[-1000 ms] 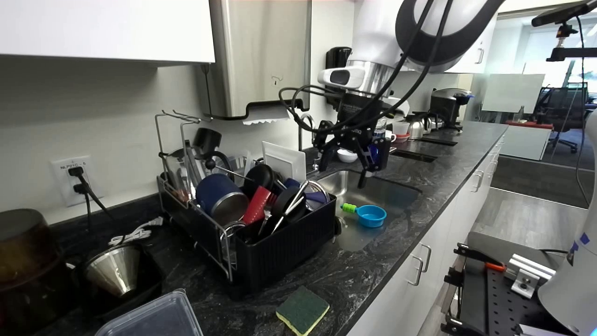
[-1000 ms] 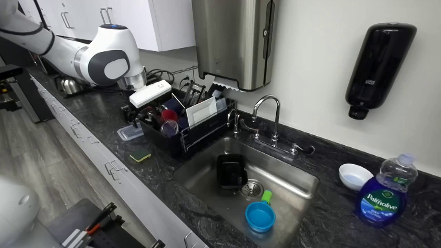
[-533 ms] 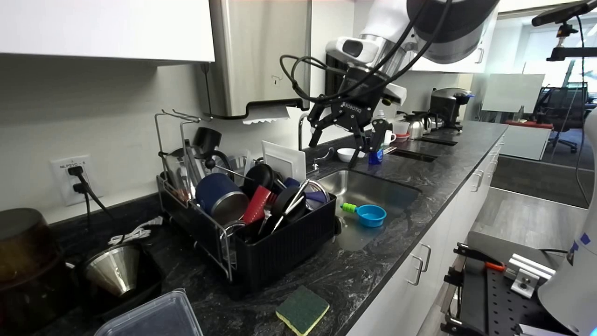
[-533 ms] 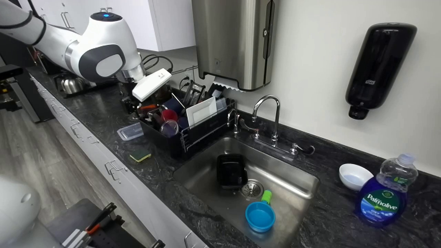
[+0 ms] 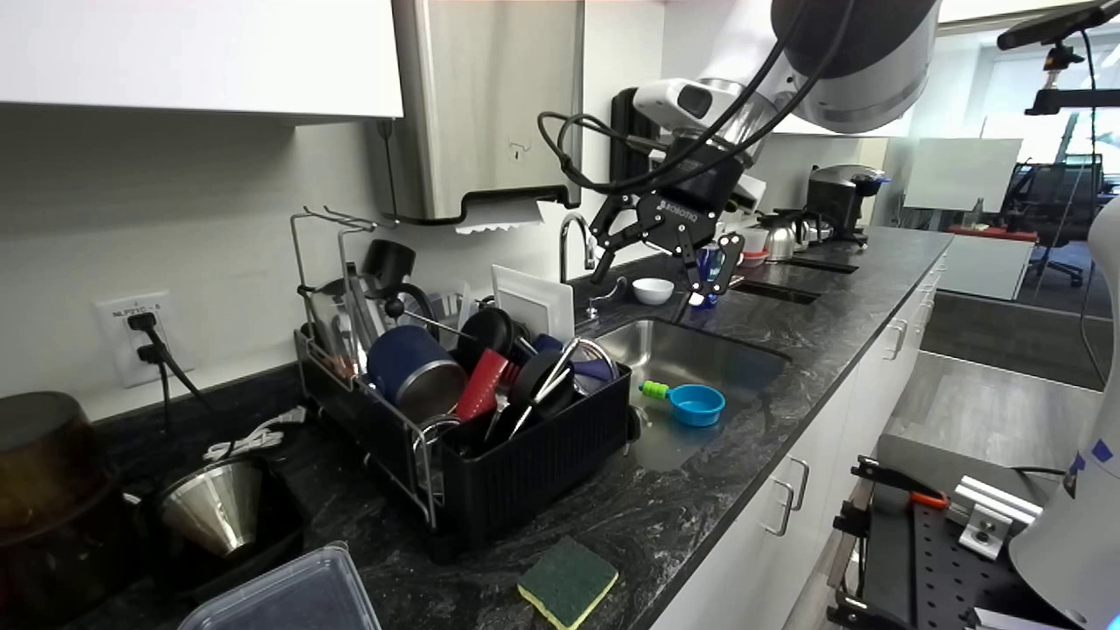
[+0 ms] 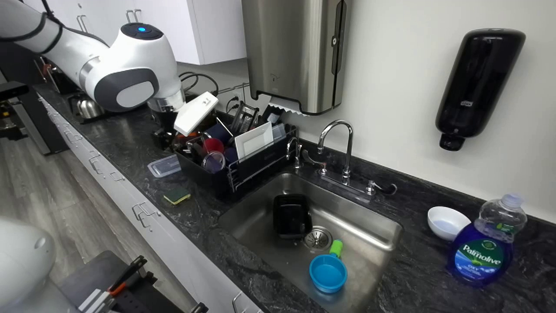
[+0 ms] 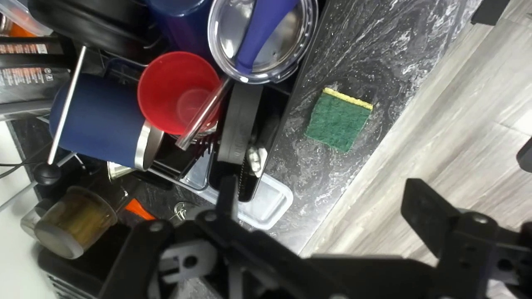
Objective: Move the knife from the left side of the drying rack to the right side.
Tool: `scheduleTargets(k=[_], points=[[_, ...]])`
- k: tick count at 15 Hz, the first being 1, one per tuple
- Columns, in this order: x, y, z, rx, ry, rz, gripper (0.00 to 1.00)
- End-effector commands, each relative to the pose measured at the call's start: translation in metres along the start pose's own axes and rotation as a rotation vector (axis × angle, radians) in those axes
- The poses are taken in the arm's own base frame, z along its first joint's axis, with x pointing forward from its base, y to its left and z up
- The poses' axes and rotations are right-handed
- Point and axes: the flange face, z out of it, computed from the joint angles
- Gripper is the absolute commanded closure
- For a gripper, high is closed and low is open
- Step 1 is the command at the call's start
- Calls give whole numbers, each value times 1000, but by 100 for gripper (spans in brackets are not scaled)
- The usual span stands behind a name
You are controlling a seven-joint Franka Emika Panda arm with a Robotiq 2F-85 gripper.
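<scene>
Hovering high beside the drying rack (image 5: 542, 464), the gripper (image 7: 322, 191) has its jaws spread wide, nothing between them. Rack sits on the counter (image 5: 647, 507) next to the sink (image 6: 278, 252), packed. Step in hand looks like approach for the pick; nothing held yet. Knife can't be singled out for sure; likeliest among the dark and metal pieces (image 7: 254, 158) in the narrow slot by the red cup (image 7: 176, 89). Best: centre over that slot, turn jaws across the handle, drop straight in, pinch handle not blade, lift clear of the cup before crossing. Hard to see: slot bottom dark, black parts blend together, rack runs off the top of the wrist view, white block (image 6: 196, 113) on the wrist partly covers the gripper in an exterior view. Which side counts as left: can't tell.
</scene>
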Motion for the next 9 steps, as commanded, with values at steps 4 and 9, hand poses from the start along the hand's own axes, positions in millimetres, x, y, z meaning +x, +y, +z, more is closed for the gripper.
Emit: scheduleTargets(k=[4,9], points=[[-4,-2,4,5,20,24,0],[-11,1,9,16,7,74,0]])
